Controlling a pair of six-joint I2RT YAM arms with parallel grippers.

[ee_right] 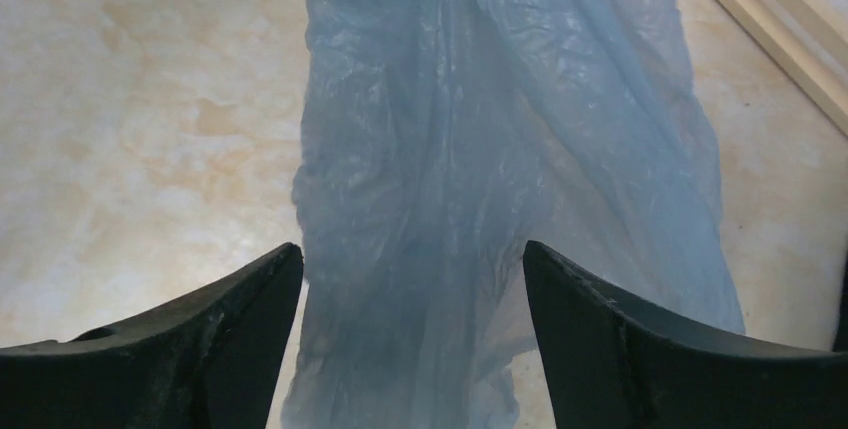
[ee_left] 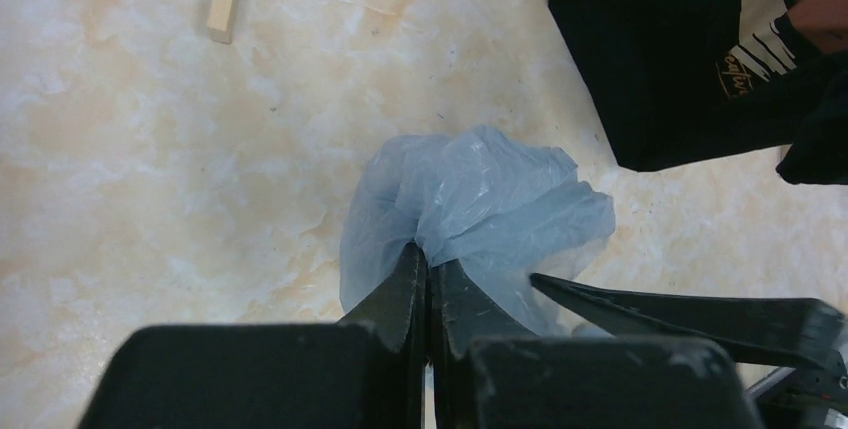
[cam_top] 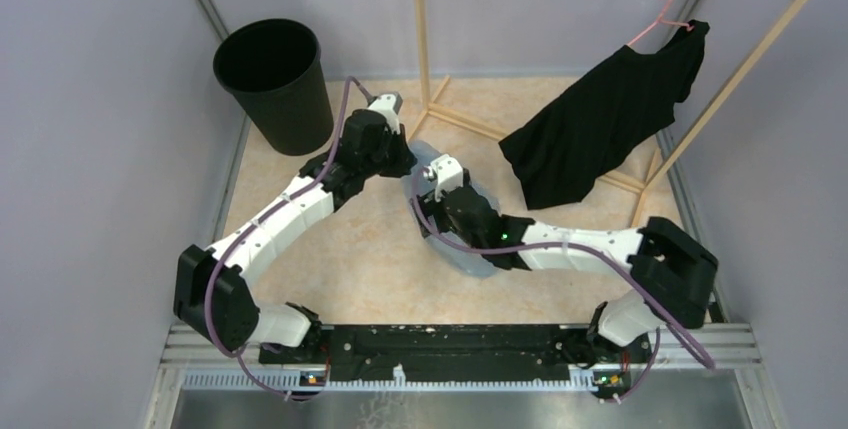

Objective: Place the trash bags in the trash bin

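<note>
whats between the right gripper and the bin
The left arm and its left gripper, shut on the bag, lie between the open right gripper and the bin; the top view shows it.

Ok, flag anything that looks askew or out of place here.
The black T-shirt hangs lopsided from its pink hanger on the wooden rack, caught at one corner and drooping diagonally. Nothing else stands out.

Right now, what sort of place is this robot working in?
Probably a robot test cell dressed as a home corner: plain grey walls box in a marbled tabletop holding a wooden clothes rack with a black T-shirt and a black trash bin.
</note>
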